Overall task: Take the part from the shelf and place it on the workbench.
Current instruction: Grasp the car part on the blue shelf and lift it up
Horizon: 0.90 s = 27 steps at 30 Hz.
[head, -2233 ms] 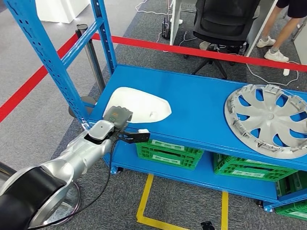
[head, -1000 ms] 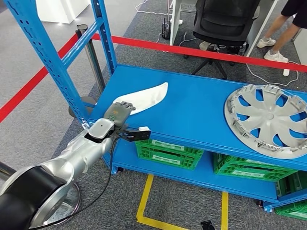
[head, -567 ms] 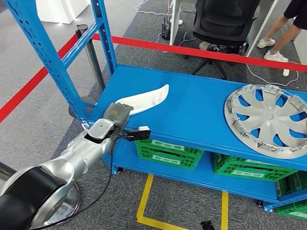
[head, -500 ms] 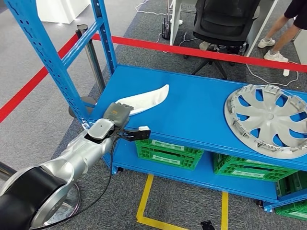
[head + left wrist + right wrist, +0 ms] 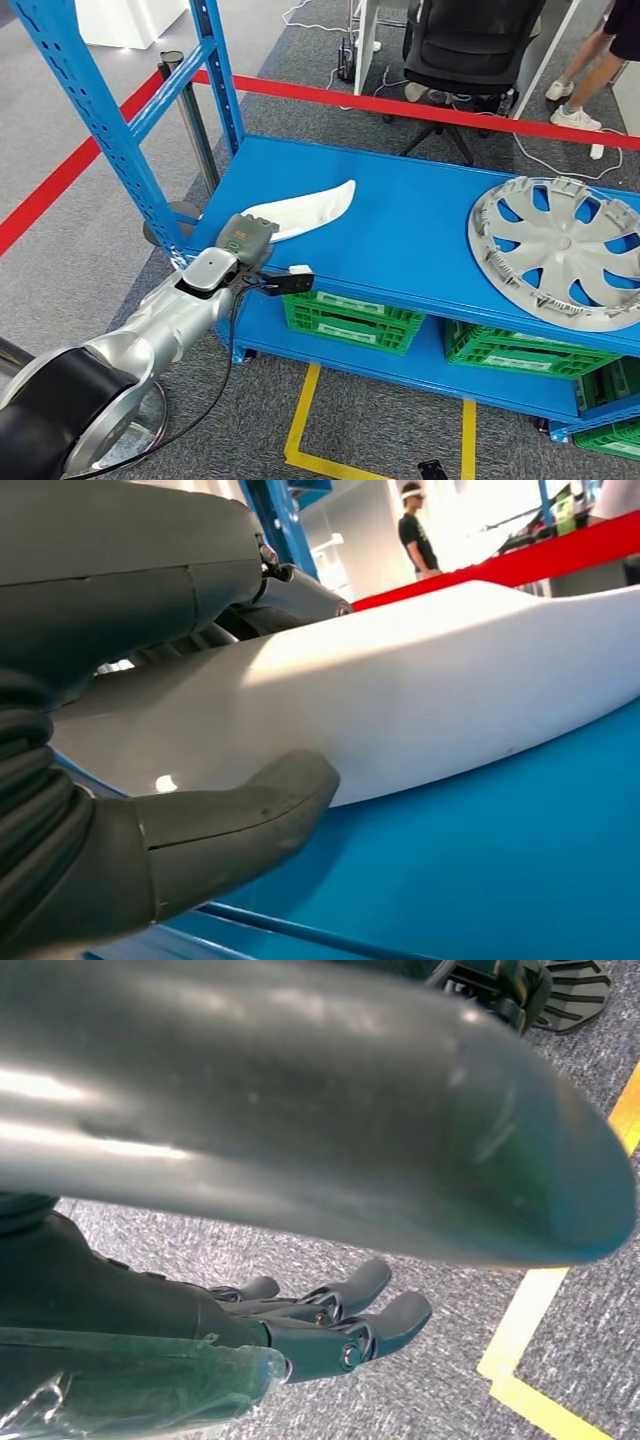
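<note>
White part [image 5: 302,213] gripped by left hand [image 5: 245,238], its near end hidden.

hubcap [image 5: 557,249]: silver, lying flat on the right end of the blue shelf board
crates [image 5: 352,320]: green, on the lower shelf level
barrier tape [image 5: 423,110]: red, stretched behind the shelf
office chair [image 5: 468,50]: black, beyond the tape
person [image 5: 596,55]: legs and white shoes, far right
floor tape [image 5: 302,420]: yellow on grey carpet
</note>
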Motion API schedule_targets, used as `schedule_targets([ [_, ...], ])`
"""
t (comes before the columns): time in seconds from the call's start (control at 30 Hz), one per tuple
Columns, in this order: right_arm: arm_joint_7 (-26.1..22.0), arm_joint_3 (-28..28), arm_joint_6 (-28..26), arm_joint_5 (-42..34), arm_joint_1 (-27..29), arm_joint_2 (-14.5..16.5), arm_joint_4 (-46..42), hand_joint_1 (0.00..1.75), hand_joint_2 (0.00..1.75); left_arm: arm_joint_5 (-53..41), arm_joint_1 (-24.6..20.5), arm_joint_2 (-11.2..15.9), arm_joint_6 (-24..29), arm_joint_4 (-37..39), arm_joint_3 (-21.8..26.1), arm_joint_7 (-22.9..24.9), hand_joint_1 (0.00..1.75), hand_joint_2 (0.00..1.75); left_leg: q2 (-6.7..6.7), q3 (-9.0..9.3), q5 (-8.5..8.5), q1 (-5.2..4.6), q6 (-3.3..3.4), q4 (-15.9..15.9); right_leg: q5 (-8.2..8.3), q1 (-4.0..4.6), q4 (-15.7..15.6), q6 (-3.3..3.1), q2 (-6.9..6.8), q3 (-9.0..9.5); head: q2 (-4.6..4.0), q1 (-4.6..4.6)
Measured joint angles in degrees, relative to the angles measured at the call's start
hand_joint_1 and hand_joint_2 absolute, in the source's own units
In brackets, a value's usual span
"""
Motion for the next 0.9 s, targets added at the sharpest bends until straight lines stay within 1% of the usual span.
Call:
schedule_targets([
  [0.17, -0.2, 0.0, -0.03, 0.09, 0.01, 0.0, 0.0, 0.0, 0.0, -0.8, 0.04, -0.19, 2.47, -0.08, 0.04, -1.21, 1.75, 0.0, 0.0, -0.01, 0.0, 0.0, 0.0, 0.0, 0.0, 0.0, 0.0, 0.0, 0.0, -0.03, 0.0, -0.01],
  [0.37, -0.27, 0.0, -0.26, -0.14, 0.15, 0.0, 0.0, 0.0, 0.0, -1.46, -0.01, -1.0, 8.39, -1.26, 0.4, -3.13, 1.75, 0.0, 0.01, -0.02, 0.0, 0.0, 0.0, 0.0, 0.0, -0.01, 0.0, 0.0, 0.02, -0.06, 0.0, -0.01],
  [0.5, -0.46, -0.07, -0.63, -0.61, 0.54, -0.04, 0.0, 0.0, 0.0, -2.43, -0.85, -2.1, 12.65, -3.76, 0.39, -4.64, 1.75, 0.0, 0.0, -0.03, 0.0, 0.0, 0.0, 0.01, 0.0, -0.01, -0.01, 0.0, 0.0, -0.06, 0.0, -0.01],
  [0.63, -0.73, -0.38, -0.75, -0.87, 1.05, -0.09, 0.0, 0.0, 0.0, -2.86, -1.85, -3.22, 13.21, -7.01, 0.34, -5.18, 1.75, 0.0, 0.0, -0.03, -0.01, -0.01, 0.0, 0.0, 0.01, -0.01, 0.0, 0.01, 0.04, -0.03, 0.0, -0.01],
  [0.77, -0.81, -0.93, -0.87, -1.28, 1.22, -0.13, 0.0, 0.0, 0.0, -3.47, -1.88, -3.9, 14.57, -10.2, 0.25, -6.13, 1.75, 0.0, 0.01, -0.03, -0.01, 0.0, 0.0, 0.01, 0.01, -0.01, -0.01, 0.02, 0.02, -0.06, 0.0, -0.01],
  [0.9, -1.17, -1.49, -1.14, -1.55, 1.31, -0.13, 0.0, 0.0, 0.0, -3.85, -1.44, -4.67, 13.21, -15.83, -0.66, -6.55, 1.75, 0.0, 0.01, -0.04, -0.01, -0.01, 0.0, 0.0, 0.01, -0.01, -0.01, 0.02, 0.02, -0.05, 0.0, 0.0],
])
